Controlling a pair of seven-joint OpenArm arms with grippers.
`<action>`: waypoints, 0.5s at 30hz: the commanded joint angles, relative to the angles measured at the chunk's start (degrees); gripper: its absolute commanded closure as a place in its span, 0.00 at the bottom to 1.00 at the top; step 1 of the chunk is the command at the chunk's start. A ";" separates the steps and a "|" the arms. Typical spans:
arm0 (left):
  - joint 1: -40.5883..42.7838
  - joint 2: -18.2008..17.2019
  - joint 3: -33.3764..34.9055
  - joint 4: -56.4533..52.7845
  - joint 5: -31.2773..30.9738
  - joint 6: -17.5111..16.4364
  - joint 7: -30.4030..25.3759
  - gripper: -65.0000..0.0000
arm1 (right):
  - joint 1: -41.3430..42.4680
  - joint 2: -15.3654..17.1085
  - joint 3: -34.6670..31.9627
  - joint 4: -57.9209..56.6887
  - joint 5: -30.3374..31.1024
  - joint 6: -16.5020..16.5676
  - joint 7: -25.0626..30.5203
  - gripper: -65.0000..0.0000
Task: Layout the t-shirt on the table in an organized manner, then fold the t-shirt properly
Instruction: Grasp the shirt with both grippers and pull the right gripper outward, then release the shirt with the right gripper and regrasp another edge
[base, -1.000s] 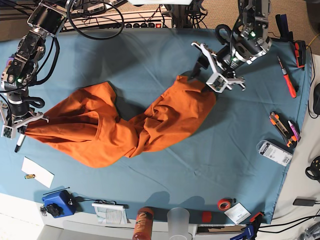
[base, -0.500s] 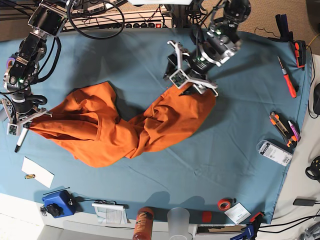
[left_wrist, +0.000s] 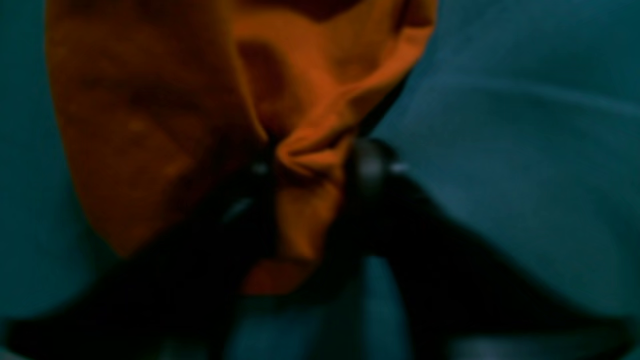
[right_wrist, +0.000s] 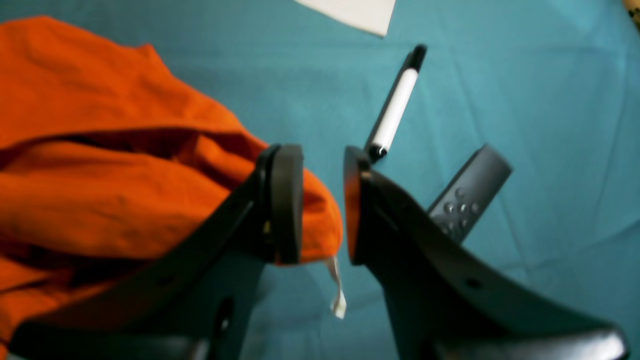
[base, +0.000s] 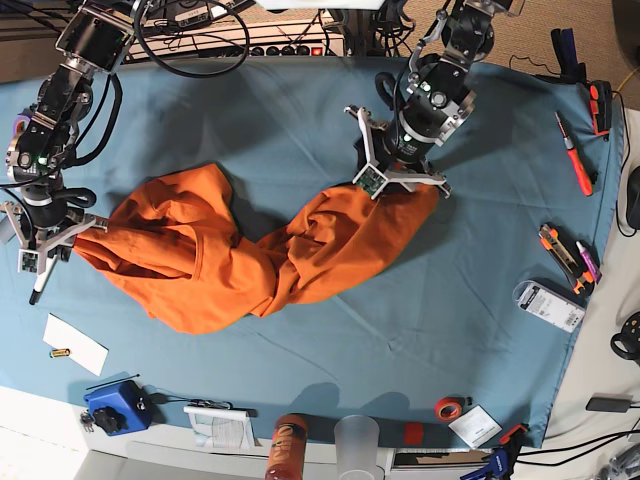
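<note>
The orange t-shirt (base: 250, 255) lies crumpled in a long twisted band across the blue-teal table (base: 300, 110). My left gripper (base: 400, 183) is down on the shirt's upper right end. In the left wrist view its gripper (left_wrist: 312, 167) is still closing on a bunched fold of the t-shirt (left_wrist: 150, 115) between both fingers. My right gripper (base: 55, 238) is at the shirt's far left tip. In the right wrist view that gripper (right_wrist: 321, 170) stands open. The t-shirt (right_wrist: 100, 170) has its corner and a small white label lying in the gap against the left finger (right_wrist: 286, 200).
A black-and-white pen (right_wrist: 395, 107) lies just beyond the right gripper, and shows as the pen (base: 38, 290) in the base view. White paper (base: 75, 343), a blue box (base: 115, 407), a cup (base: 357, 440) and a tape roll (base: 450, 407) line the near edge. Hand tools (base: 575, 155) lie along the right side.
My left gripper swung in from the right, came down on the shirt's upper right end and began closing on a fold. My right gripper opened its jaws at the left tip.
</note>
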 joint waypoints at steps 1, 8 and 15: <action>-1.18 0.00 -0.07 0.92 0.33 1.60 0.11 0.89 | 0.96 1.36 0.35 1.92 0.13 -0.20 1.46 0.77; -5.70 -0.31 -0.13 4.50 8.44 11.54 17.31 1.00 | 1.14 6.40 3.78 4.42 1.27 -0.28 1.14 0.77; -4.72 -3.45 -0.17 20.90 15.19 15.04 24.35 1.00 | 1.05 8.94 11.28 4.37 10.97 2.91 -6.12 0.77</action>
